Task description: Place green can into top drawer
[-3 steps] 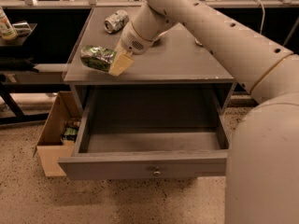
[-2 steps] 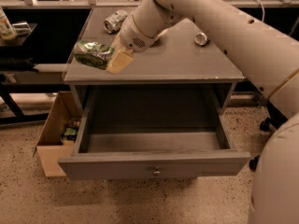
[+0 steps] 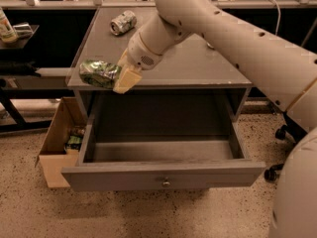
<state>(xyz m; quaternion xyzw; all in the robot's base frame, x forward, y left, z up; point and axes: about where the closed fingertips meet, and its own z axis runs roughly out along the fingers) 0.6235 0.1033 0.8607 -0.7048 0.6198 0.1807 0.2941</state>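
The green can (image 3: 99, 73) is crushed, with a green-and-white label. It is held at the front left edge of the grey cabinet top (image 3: 198, 63). My gripper (image 3: 120, 76) is shut on the can, with one tan finger (image 3: 127, 80) in front of it. The can hangs partly over the cabinet's edge, above the left rear corner of the top drawer (image 3: 163, 175). The drawer is pulled wide open and its inside is bare. A small round knob (image 3: 166, 183) sits in the middle of its front panel.
A silver-white can (image 3: 123, 22) lies at the back left of the cabinet top. A brown cardboard box (image 3: 58, 143) with items inside stands on the floor left of the drawer. A dark shelf with a bottle (image 3: 6, 28) is at far left. A chair caster (image 3: 271, 173) is at right.
My gripper has carried the green can from the left part of the cabinet top toward its front edge, so the can now overhangs the open drawer. The camera view has not shifted.
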